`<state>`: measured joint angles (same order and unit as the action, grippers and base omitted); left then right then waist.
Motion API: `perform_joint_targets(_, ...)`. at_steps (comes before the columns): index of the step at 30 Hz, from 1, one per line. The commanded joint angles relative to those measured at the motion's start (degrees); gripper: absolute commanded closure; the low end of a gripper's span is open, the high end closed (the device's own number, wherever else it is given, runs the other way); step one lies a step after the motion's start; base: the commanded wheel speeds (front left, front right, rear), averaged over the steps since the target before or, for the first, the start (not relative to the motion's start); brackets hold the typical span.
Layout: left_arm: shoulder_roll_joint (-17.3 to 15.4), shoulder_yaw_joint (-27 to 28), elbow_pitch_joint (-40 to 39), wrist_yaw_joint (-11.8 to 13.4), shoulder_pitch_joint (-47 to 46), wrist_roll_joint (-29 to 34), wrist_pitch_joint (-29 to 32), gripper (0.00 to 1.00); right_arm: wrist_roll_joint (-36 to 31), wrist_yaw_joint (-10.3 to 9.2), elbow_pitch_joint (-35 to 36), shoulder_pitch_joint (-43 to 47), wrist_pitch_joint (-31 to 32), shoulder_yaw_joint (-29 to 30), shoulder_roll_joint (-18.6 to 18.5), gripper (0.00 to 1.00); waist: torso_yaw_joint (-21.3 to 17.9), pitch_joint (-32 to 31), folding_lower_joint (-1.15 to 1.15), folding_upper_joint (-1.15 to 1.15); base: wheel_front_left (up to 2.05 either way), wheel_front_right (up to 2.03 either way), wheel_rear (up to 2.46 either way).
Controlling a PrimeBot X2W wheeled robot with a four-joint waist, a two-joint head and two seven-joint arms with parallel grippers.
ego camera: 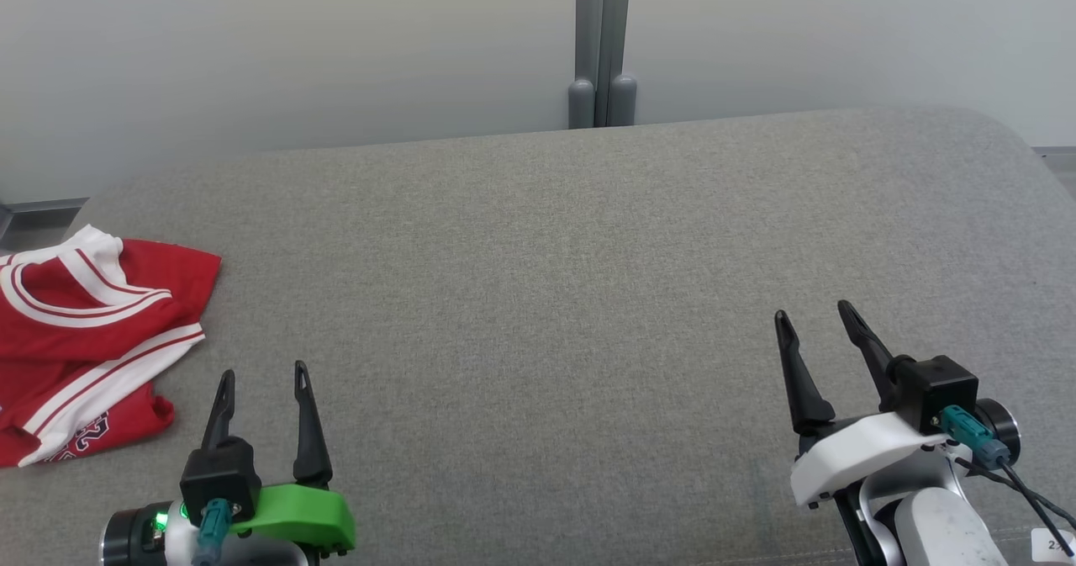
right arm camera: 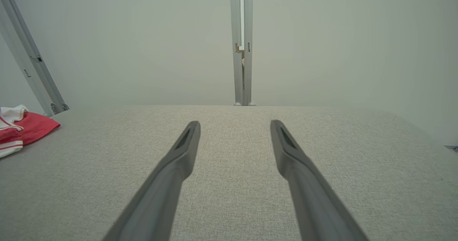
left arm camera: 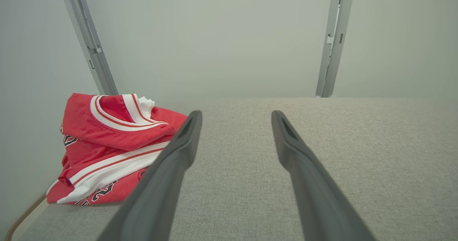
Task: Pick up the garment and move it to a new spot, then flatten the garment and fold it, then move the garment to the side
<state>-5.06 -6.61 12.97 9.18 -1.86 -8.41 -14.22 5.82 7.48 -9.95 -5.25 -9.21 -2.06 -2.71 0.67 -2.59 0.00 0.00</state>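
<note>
Garment (ego camera: pixel 84 339): red jersey with white bands, thin red stripes and dark print partly showing on the lower fold. It's crumpled in a heap at the left edge of the tabletop (ego camera: pixel 546 297), about mid-depth. Part of it is cut off by the left side of the head view. It lies free on the surface.

Left gripper (ego camera: pixel 264 374): released, fingers spread, empty. It sits low near the front edge, just right of the garment and apart from it. In the left wrist view its left finger overlaps the jersey's lower right corner, but the head view shows a gap.

Right gripper (ego camera: pixel 814 309): also released, fingers spread, empty. It's over the right side of the tabletop, well apart from the garment. Its wrist view catches a red-and-white corner at the far left.

Surface: grey woven fabric cover, lying smooth, with a rounded far-right corner. The left wrist view shows a tan strip (left arm camera: pixel 21 216) along the left rim, below the garment.

Room: plain pale wall (ego camera: pixel 294 44) right behind the far edge. A grey metal post (ego camera: pixel 602 36) stands against it at centre, with two rounded caps at its foot by the tabletop's far edge. A second post (left arm camera: pixel 87 44) rises behind the garment, slanted in the left wrist view.
</note>
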Motion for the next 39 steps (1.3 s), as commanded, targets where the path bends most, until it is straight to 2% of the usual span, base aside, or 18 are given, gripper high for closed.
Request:
perform_joint_targets(1,-0.6,-0.1,-0.4,0.4,0.4,1.1,-0.5,0.00,-0.9,0.02,0.4,0.4,-0.5,0.1,-0.3,0.00,0.0,0.0,0.00,0.00,0.00,0.00,0.00)
perform_joint_targets(8,-0.7,-0.5,-0.7,0.8,0.9,3.0,-1.1,0.00,-2.6,0.02,0.5,0.5,-0.8,0.1,-0.3,0.00,-0.1,0.0,0.00,0.00,0.00,0.00,0.00)
perform_joint_targets(28,-0.9,-0.2,-1.2,1.0,1.0,2.0,-0.9,0.00,0.5,0.02,-0.4,0.5,-1.1,0.2,-0.3,0.00,0.2,-0.2,0.00,0.00,0.00,0.00,0.00)
perform_joint_targets(39,-1.4,-0.4,-0.6,0.7,0.3,1.8,-0.9,0.00,1.8,0.02,-1.0,1.3,-1.4,-0.1,-0.3,0.00,3.5,-0.4,0.00,0.00,0.00,0.00,0.00)
